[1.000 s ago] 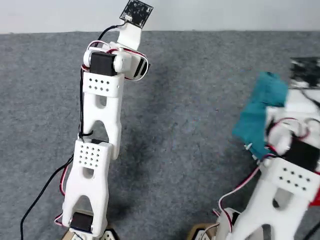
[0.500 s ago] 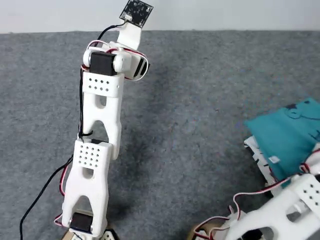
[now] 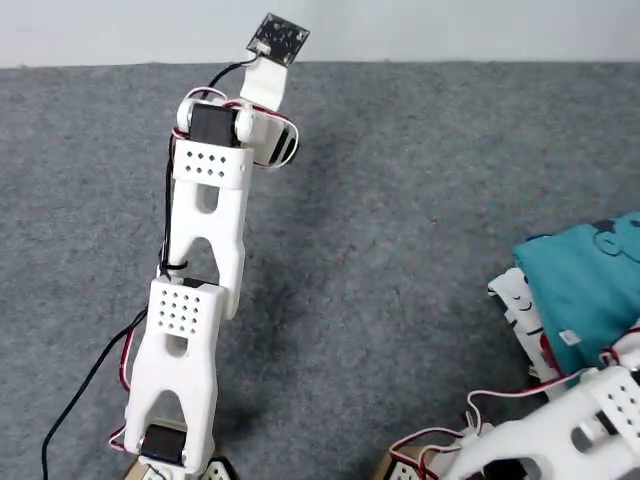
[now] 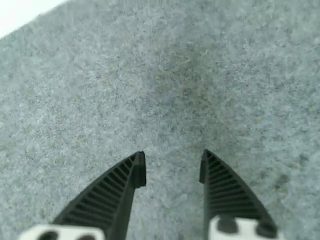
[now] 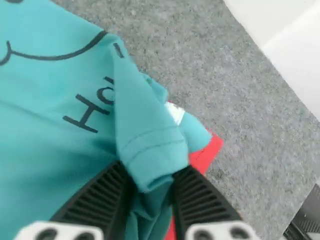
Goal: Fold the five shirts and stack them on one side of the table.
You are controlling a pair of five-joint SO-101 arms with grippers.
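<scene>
Since a second ago your teal shirt (image 3: 590, 290) has gone from a bunched lump held up by the right arm (image 3: 560, 440) to a flat spread at the right edge of the grey table (image 3: 400, 200). In the last half second it slid a little further toward that edge, and the arm dropped lower with it. The left arm (image 3: 205, 250) barely changed. Its wrist end leaned slightly, so the small camera board (image 3: 278, 35) sits a touch further from the shirt's far corner than before.

Your right gripper (image 5: 150, 172) is clamped narrow on a folded sleeve hem of the teal shirt (image 5: 60, 115), and cloth fills the gap between the jaws. A red shirt (image 5: 205, 155) pokes out from under that hem, touching it. In the high view a white piece with dark marks (image 3: 520, 310) shows from beneath the teal shirt on its inner side.

Your left gripper (image 4: 172, 160) stands part open with bare grey felt between the tips and nothing held, well away from the teal shirt.

Room to move: a broad stretch of felt lies between the teal shirt and the left arm. Beyond the teal shirt the mat ends at a pale strip (image 3: 450, 30), and in the right wrist view a white surface (image 5: 285, 40) begins not far past the red shirt.
</scene>
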